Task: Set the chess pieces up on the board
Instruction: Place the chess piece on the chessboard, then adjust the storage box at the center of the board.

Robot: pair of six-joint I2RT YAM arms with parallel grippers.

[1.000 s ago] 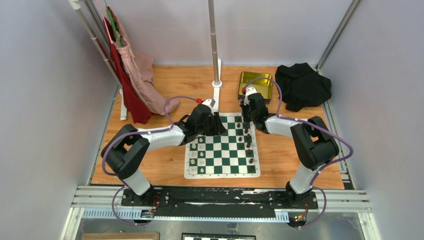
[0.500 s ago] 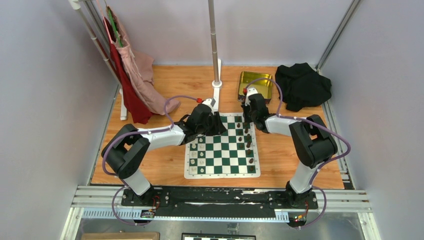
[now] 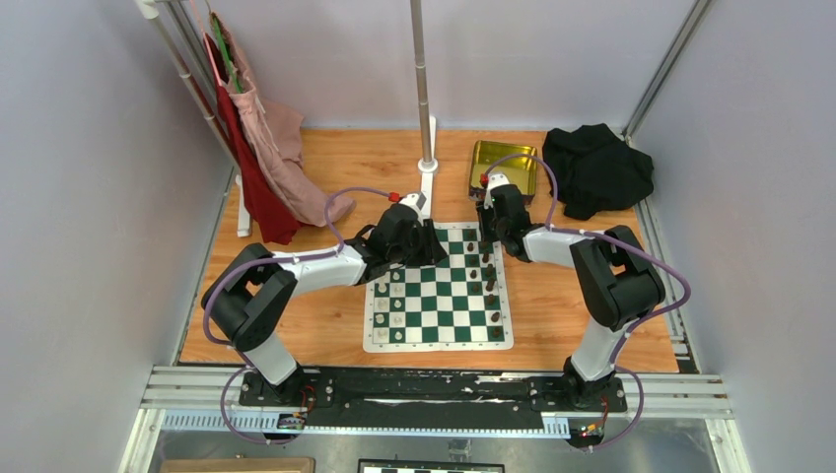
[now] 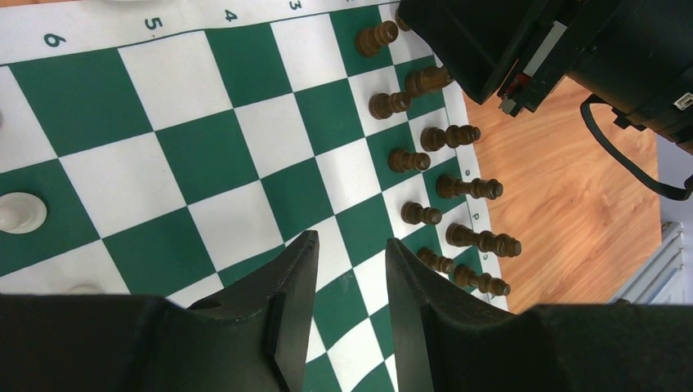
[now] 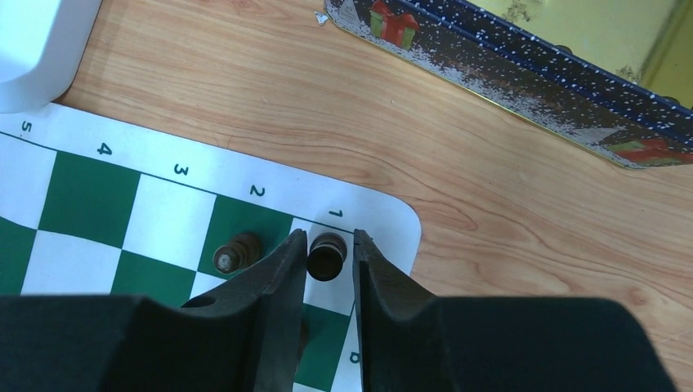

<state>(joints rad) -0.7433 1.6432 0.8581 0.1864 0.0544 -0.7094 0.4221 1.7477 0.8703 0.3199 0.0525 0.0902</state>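
All three views are evenly and brightly lit from overhead, only short soft shadows being cast beside the chess pieces (image 4: pixel 466 189) in the left wrist view, while the gripper fingers (image 5: pixel 282 314) along the lower edge of both wrist views are rendered dark and slightly soft.

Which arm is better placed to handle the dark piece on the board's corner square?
Right. The right gripper straddles that piece by the 1 mark; the left gripper hangs open over the board, away from it.
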